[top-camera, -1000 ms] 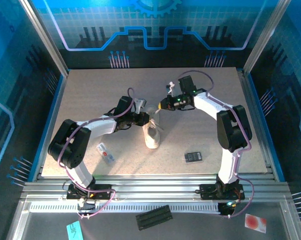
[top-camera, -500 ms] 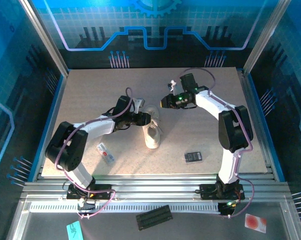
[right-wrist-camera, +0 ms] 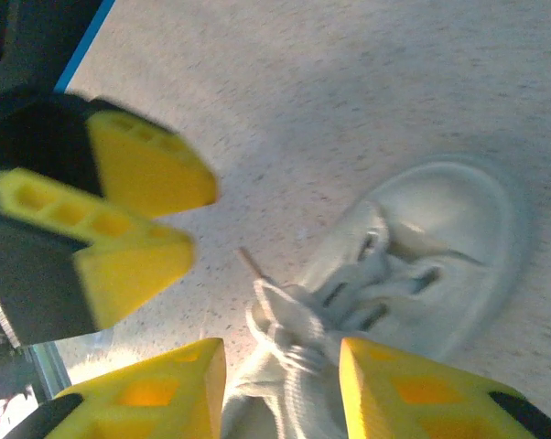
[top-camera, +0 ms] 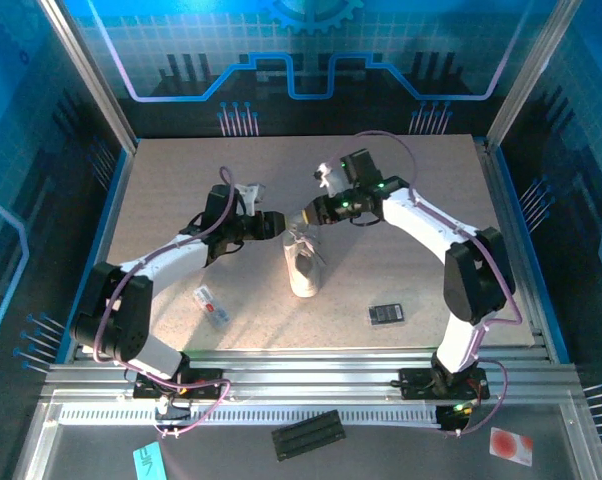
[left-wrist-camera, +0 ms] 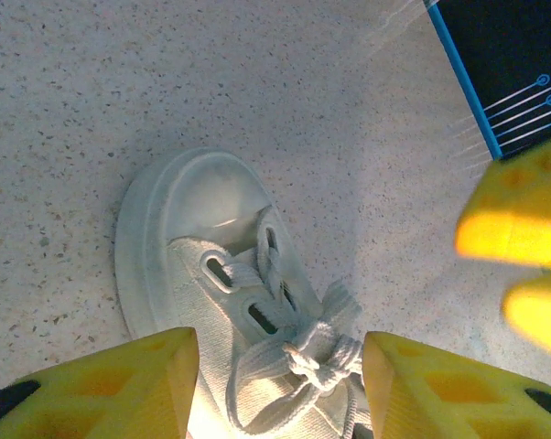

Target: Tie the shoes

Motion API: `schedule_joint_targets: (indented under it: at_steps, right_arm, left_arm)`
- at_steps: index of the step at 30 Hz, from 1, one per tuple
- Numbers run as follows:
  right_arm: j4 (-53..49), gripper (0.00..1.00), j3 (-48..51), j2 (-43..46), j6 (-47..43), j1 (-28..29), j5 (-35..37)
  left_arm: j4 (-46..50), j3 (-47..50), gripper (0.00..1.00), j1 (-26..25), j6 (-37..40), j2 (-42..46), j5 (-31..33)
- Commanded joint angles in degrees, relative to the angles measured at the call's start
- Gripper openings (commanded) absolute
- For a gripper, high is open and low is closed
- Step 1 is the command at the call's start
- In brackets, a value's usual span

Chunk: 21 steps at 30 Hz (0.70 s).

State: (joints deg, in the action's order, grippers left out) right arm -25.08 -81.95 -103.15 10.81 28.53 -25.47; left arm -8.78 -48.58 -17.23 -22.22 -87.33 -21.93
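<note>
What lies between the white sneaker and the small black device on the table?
Bare tabletop, seen in the top view, separates the sneaker from the black device.

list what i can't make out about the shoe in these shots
- Left wrist: the heel and lace ends of the shoe, cut off by the bottom edge and hidden behind the left jaws.
- Top external: how the laces are tied, too small to tell.
- Right wrist: the left jaws, blurred.

You have a small black device (top-camera: 386,314) lying right of centre on the speckled table (top-camera: 161,190), and a white-and-red packet (top-camera: 211,305) at lower left. Along the bottom edge you see a black ribbed block (top-camera: 308,434), a teal tag (top-camera: 149,462) and a red-spotted white card (top-camera: 511,446)
</note>
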Motion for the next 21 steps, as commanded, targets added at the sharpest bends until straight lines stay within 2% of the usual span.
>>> schedule_joint_targets:
  at_steps: [1, 9, 21]
  right_arm:
    - [-0.9, 0.39, 0.0, -1.9, -5.7, 2.3, 1.1]
    - [1.0, 0.37, 1.3, -4.2, -11.0, 3.4, 1.3]
    - [0.8, 0.37, 1.6, -6.5, -18.1, 4.1, 3.6]
  left_arm:
    - [-4.0, 0.6, 0.51, 0.1, -2.1, -1.8, -4.2]
    - [-10.3, 1.9, 0.48, 0.1, -5.2, -6.0, -7.7]
    - [-16.2, 2.9, 0.33, 0.0, -9.2, -10.0, -10.8]
